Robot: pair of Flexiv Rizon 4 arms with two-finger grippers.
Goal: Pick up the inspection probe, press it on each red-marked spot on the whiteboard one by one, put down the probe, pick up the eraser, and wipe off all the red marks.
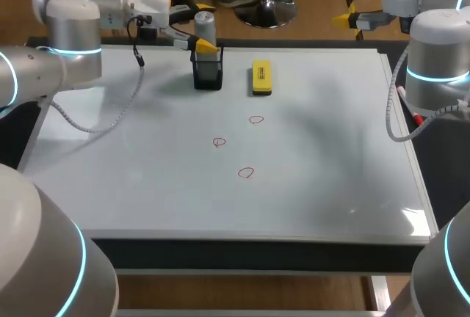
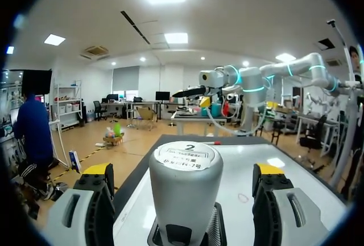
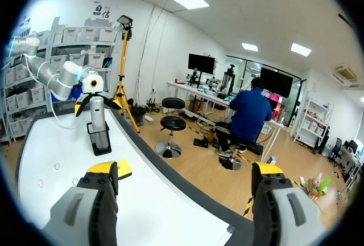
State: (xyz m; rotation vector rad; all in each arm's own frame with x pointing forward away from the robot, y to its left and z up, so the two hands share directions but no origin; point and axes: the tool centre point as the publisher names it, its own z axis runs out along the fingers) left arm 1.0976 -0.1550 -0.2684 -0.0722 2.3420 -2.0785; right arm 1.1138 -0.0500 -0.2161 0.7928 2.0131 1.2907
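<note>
Barely begun: the left gripper [image 1: 205, 42] stands wide open around the probe [image 2: 185, 169], not yet grasped in its holder [image 1: 208, 75]. The right gripper [image 3: 185, 177] is open and empty. Pressing and wiping the red marks [image 1: 246, 173] are both left.

a label [image 2: 185, 156] on the probe [image 2: 185, 192] reads 2; other print illegible

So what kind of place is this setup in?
Probably a robotics lab test bench: a left arm and a right arm flank a whiteboard tabletop bearing red marks, with a probe in its holder and a yellow eraser beside it.
</note>
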